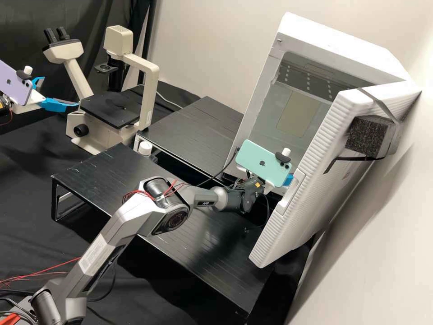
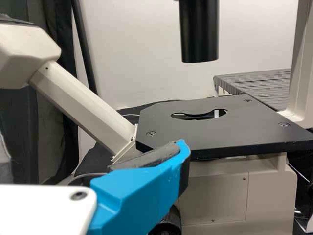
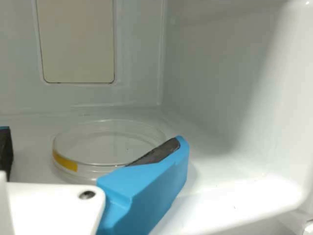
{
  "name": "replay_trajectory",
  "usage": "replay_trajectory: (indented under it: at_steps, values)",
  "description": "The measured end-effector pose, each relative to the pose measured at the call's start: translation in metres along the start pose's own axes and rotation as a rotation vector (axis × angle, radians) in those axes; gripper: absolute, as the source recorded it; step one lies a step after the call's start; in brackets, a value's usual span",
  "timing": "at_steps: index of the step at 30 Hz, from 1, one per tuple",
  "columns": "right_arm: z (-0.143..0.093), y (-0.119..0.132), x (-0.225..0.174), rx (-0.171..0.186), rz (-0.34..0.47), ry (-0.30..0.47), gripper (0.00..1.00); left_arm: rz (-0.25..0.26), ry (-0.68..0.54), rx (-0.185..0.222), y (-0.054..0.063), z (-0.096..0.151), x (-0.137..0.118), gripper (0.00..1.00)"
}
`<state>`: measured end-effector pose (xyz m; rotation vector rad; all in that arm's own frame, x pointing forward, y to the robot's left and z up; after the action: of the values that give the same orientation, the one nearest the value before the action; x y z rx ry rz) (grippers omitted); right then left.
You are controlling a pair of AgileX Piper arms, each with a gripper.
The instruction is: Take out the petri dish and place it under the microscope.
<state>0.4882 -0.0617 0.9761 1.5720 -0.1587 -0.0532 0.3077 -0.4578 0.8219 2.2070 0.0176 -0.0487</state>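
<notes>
In the high view, the white cabinet (image 1: 336, 40) stood at two o'clock, its ribbed door (image 1: 311, 185) swung open toward four o'clock. The petri dish (image 3: 110, 144) lay flat on the cabinet's pale floor, with open room between its rim and the smooth side wall (image 3: 210, 68). The right hand (image 1: 287, 180) was at the cabinet's mouth, near the door's edge, released, its fingers (image 3: 146, 188) spread; one overlapped the dish's rim in the wrist view, though whether they touched could not be told. At ten o'clock in the high view, the left hand (image 1: 60, 91) was also released and holding nothing, one fingertip near the edge of the microscope's black stage (image 1: 110, 108). That stage had an opening through it, and a gap separated its flat top from the black tube (image 2: 199, 32) above. Between microscope (image 1: 148, 90) and cabinet ran a low black stand (image 1: 198, 128), its near edge raised above the cloth
</notes>
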Motion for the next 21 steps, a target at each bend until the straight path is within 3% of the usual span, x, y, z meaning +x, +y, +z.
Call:
replay_trajectory:
  at_steps: [21]
  values:
    - [0.0008, 0.0003, 0.0013, -0.001, 0.001, -0.006, 0.0, 0.0, 0.0, 0.0, 0.0, 0.0, 0.0, 1.0]
